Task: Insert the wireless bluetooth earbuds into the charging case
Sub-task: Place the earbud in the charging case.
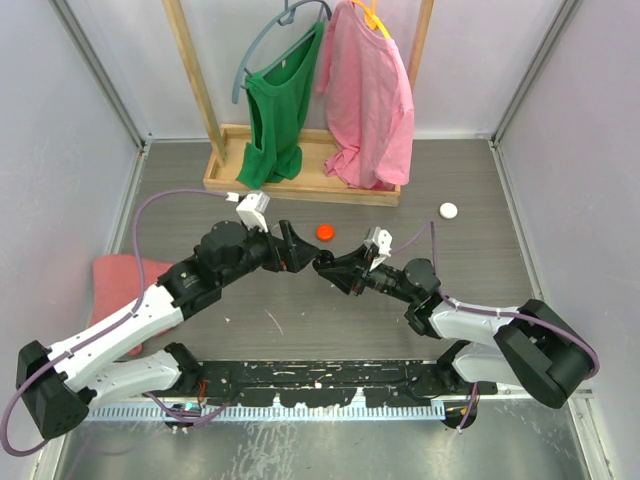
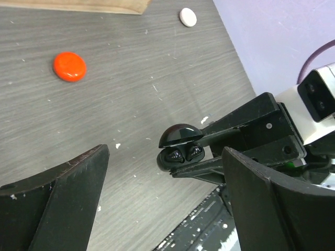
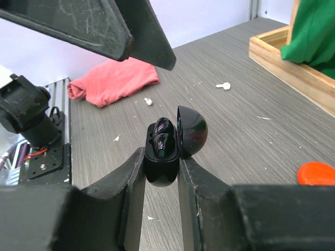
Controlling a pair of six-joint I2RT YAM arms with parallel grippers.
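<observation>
Right wrist, right end effector (image 3: 161, 157) clamping charging case (image 3: 159, 170), earbuds (image 3: 161, 137) half hidden, left end effector (image 2: 166, 150) wide

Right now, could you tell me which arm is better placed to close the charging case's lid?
Left. The right gripper is shut on the charging case, lid open, both black earbuds seated; the left gripper is open, empty and facing it.

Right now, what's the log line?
right tool shut on black charging case, lid open | two glossy black earbuds inside | left tool open
</observation>
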